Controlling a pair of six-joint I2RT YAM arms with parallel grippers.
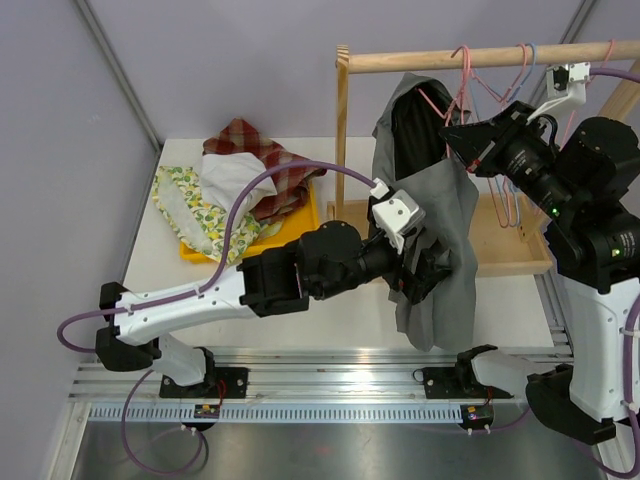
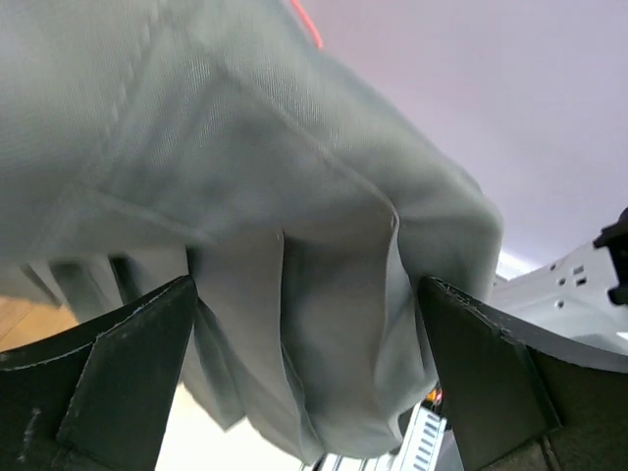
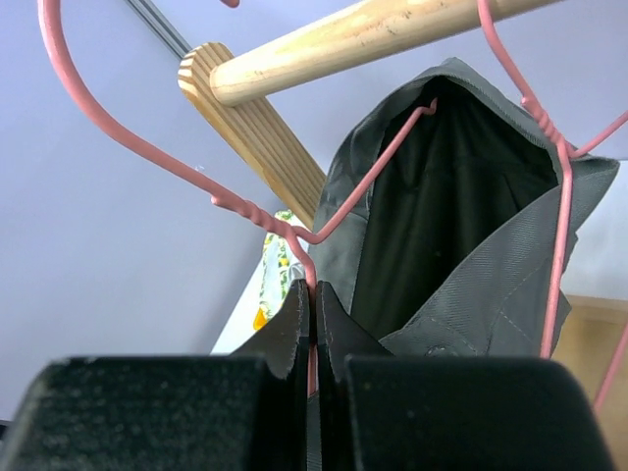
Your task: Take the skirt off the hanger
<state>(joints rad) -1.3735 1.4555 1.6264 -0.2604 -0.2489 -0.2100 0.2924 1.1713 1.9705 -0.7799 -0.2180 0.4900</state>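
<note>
Hanging on the pink hanger (image 3: 373,175) clear of the wooden rail (image 1: 480,57), the grey skirt (image 1: 430,230) is not yet off; the right hand (image 3: 312,324) pinches the hanger wire, the left hand (image 2: 306,294) gapes wide around the skirt's lower folds, gripping nothing

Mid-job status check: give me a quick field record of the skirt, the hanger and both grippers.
skirt: grey, draped on hanger
hanger: pink wire, held clear of wooden rail
left gripper: jaws wide open, skirt folds between them, not clamped
right gripper: jaws shut on hanger wire just below its twisted neck
task: skirt not yet off
</note>
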